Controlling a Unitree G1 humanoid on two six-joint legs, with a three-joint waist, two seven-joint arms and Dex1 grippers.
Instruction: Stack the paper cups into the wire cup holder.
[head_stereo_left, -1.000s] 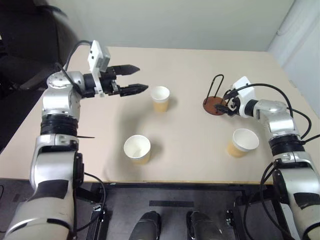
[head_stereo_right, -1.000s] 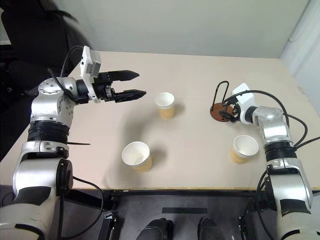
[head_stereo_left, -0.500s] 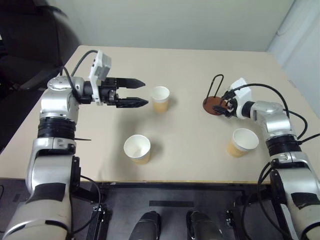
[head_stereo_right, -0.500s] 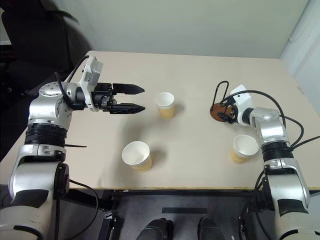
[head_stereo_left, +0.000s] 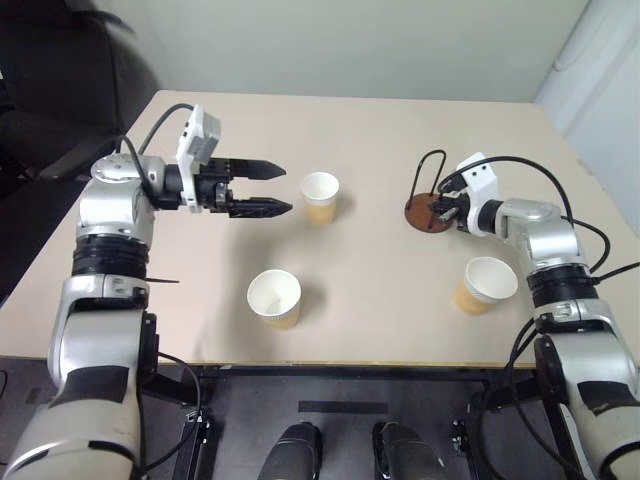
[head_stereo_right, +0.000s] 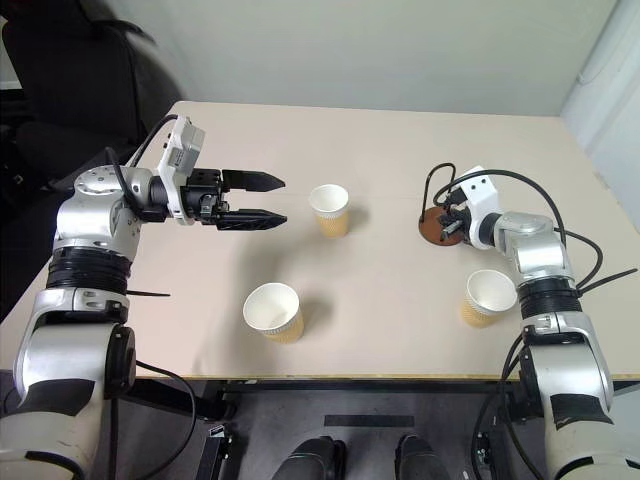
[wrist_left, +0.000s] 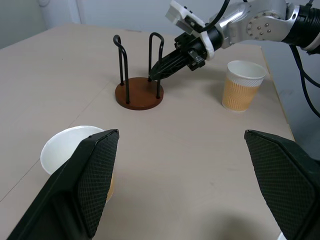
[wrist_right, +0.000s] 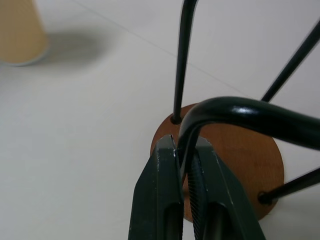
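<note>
left eye view, looking down over a pale beige table (head_stereo_left: 380, 300). nearest, along the front edge: one paper cup (head_stereo_left: 274, 297) left of centre, upright, mouth open, and a second paper cup (head_stereo_left: 484, 284) toward the right front, also upright, just beside the right arm. plenty of bare tabletop between these two, and a wide open strip running up the middle.

further back, a third paper cup (head_stereo_left: 320, 196) standing upright near the table's centre. to its left, level with it, the left gripper (head_stereo_left: 272, 189) hovering above the surface, pointing sideways toward that cup, black fingers spread wide with nothing between them; a clear gap left between fingertips and cup.

to the right of the centre cup, well apart from it, the wire cup holder (head_stereo_left: 430, 204): round reddish-brown base flat on the table, thin black wire loops rising upright, no cup inside. right gripper (wrist_right: 186, 165) reaching in from the right side, fingers pinched closed on one of the black wire loops just above the base, as seen close up in the right wrist view.

beyond, the far half of the table bare up to its back edge, then a plain light wall (head_stereo_left: 360, 45). dark chair (head_stereo_left: 60, 90) past the left edge; pale wall panel at the far right corner.
</note>
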